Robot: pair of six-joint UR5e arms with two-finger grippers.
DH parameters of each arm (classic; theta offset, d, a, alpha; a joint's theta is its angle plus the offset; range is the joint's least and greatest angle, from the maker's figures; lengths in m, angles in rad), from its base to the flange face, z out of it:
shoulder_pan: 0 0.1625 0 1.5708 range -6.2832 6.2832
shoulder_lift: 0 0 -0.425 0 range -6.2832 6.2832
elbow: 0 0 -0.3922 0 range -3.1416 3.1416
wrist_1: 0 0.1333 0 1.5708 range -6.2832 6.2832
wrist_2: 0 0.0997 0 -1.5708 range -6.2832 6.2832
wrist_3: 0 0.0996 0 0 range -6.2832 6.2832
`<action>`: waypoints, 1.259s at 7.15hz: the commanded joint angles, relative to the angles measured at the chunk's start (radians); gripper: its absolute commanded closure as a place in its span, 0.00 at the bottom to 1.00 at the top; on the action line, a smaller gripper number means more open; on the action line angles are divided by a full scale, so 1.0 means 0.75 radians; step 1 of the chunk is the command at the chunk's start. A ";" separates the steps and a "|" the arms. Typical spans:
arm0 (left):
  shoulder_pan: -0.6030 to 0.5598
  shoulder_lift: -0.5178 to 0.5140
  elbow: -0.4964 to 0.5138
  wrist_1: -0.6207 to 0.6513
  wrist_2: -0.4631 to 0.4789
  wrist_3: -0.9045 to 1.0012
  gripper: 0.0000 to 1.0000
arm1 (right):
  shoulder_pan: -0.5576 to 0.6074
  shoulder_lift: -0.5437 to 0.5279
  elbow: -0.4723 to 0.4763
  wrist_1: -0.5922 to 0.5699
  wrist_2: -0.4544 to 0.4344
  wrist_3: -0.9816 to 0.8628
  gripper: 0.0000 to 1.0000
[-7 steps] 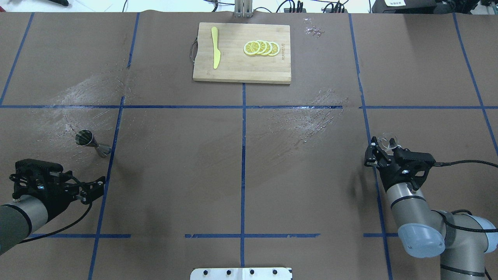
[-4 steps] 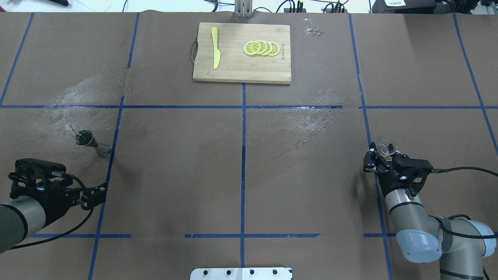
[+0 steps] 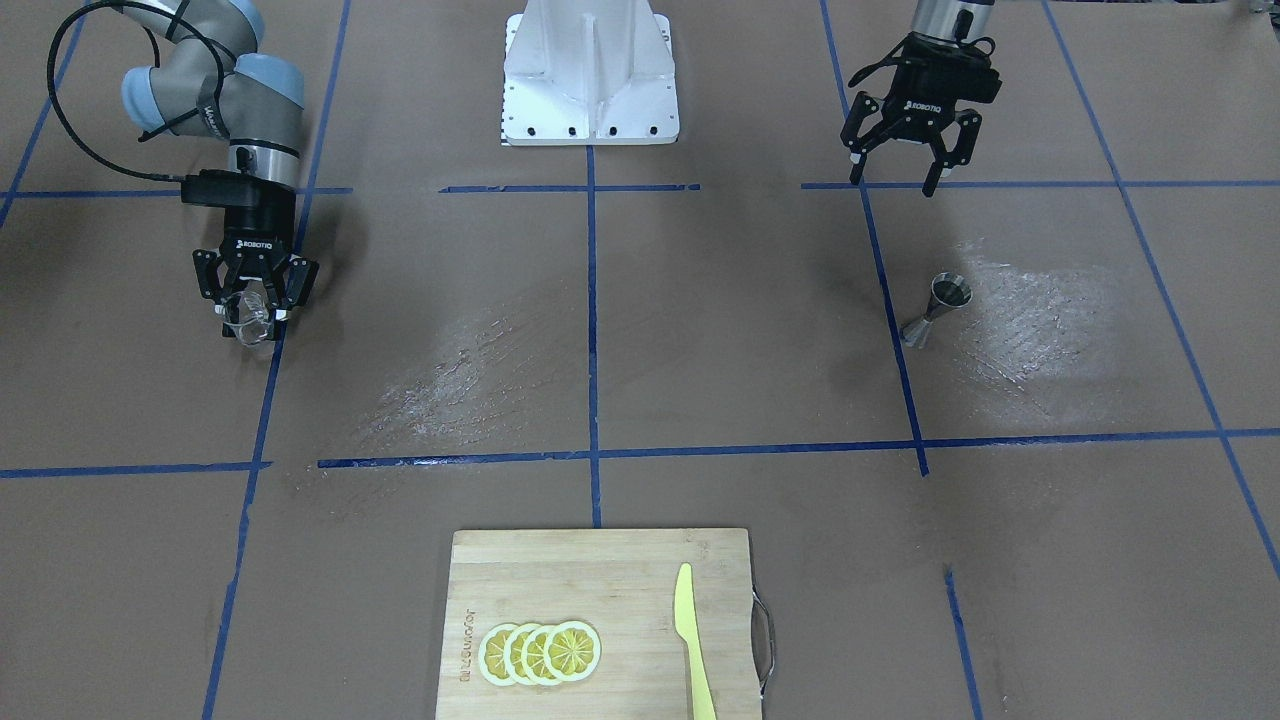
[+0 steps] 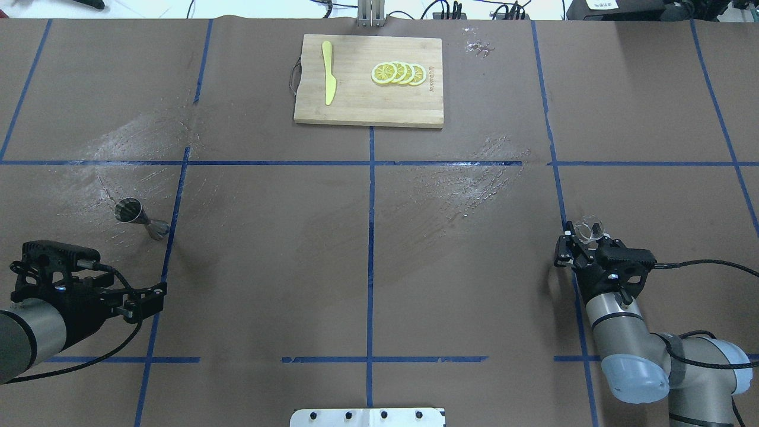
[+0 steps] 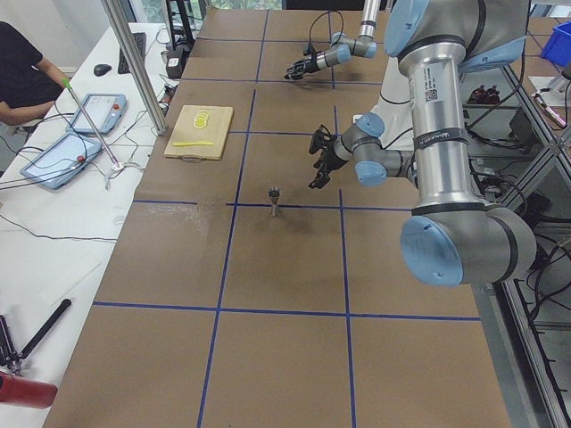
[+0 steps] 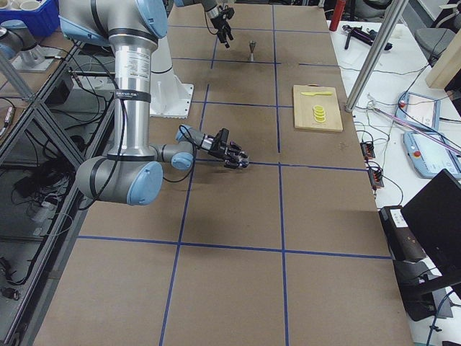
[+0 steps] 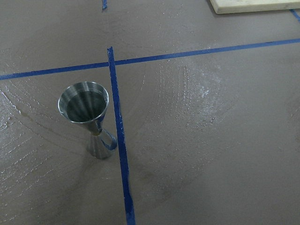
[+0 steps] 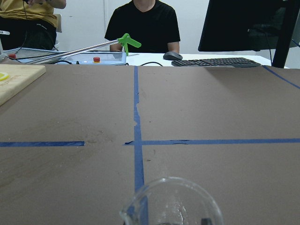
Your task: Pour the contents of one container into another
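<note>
Since the earlier frames both arms had drawn back toward the robot. The right gripper (image 3: 253, 310) had carried the small clear glass beaker (image 8: 171, 201) a little nearer the base, and the left gripper (image 3: 893, 182) had slid further from the small double-cone steel jigger (image 4: 140, 217).

The right fingers pinched the beaker by its wall, mouth up; we could not tell whether it held any liquid. The left fingers were spread and held nothing, hanging near the jigger on the robot's side of it, not touching. The jigger stood upright on the brown paper-covered desk (image 4: 267, 237), just beside a blue tape line (image 7: 117, 140) and a glossy smear (image 7: 197, 89). The beaker was well apart from the jigger, toward the opposite end of the desk.

We judged that the pour was most likely over. The jigger looked narrow and top-heavy, so fingers closing off-centre could tip it. Its mouth was small, so a stream from the beaker could miss. The smooth glass might also slip in the pinch while being set down.
</note>
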 commanded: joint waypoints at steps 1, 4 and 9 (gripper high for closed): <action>-0.001 0.002 -0.004 0.000 -0.005 -0.002 0.00 | -0.001 -0.002 -0.012 0.083 0.001 -0.003 0.42; -0.001 -0.002 -0.002 0.000 -0.005 -0.002 0.00 | 0.002 -0.002 -0.016 0.085 -0.001 -0.003 0.03; -0.001 -0.009 -0.004 0.000 -0.007 -0.002 0.00 | 0.002 -0.002 -0.012 0.085 -0.001 -0.003 0.01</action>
